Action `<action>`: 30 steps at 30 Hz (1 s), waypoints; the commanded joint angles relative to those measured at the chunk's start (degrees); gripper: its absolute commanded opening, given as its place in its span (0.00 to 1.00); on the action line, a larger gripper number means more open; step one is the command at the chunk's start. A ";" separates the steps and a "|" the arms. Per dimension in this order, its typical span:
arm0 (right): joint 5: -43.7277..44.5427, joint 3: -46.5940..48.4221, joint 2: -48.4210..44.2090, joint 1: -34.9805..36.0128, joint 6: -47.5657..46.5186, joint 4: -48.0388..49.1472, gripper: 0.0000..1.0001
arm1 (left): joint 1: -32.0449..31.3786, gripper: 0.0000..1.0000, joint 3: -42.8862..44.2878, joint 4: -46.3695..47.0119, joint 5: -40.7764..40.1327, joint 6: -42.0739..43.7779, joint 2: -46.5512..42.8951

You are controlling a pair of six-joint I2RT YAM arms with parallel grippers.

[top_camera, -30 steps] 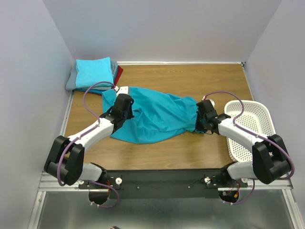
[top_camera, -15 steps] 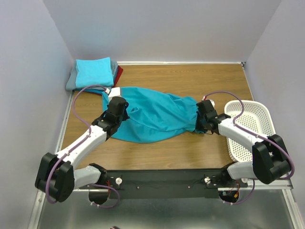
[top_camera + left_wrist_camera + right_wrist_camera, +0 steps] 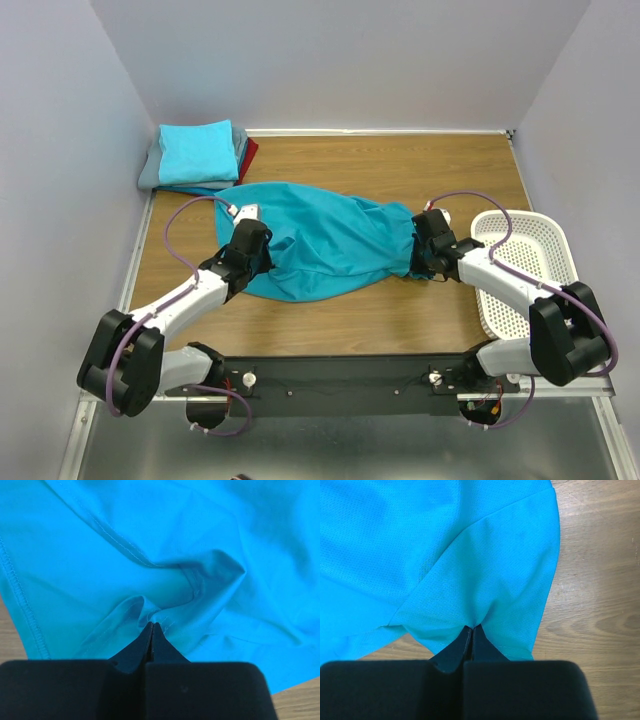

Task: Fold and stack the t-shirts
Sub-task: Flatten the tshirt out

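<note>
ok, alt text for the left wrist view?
The left hand, shut, pinches a puckered fold of a teal t-shirt that fills nearly the whole frame. Wooden table shows only at the lower side edges.

a robotics lab test cell, not a home or a shop. boxed in on the left, far and right by plain pale panels (image 3: 340, 60). floored with a bare wood-grain tabletop (image 3: 400, 165). fronted at the near edge by a black mounting bar (image 3: 340, 372) on an aluminium extrusion frame (image 3: 72, 452), with brushed sheet metal (image 3: 330, 440) below. bolted to that bar, a left arm (image 3: 190, 295) and a right arm (image 3: 500, 275), white and black, trailing exposed purple cables (image 3: 167, 228).
</note>
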 commanded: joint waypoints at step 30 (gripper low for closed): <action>-0.61 0.89 -1.82 -0.21 -0.67 -0.99 0.00 | 0.13 0.50 -1.35 5.85 1.85 -1.70 3.33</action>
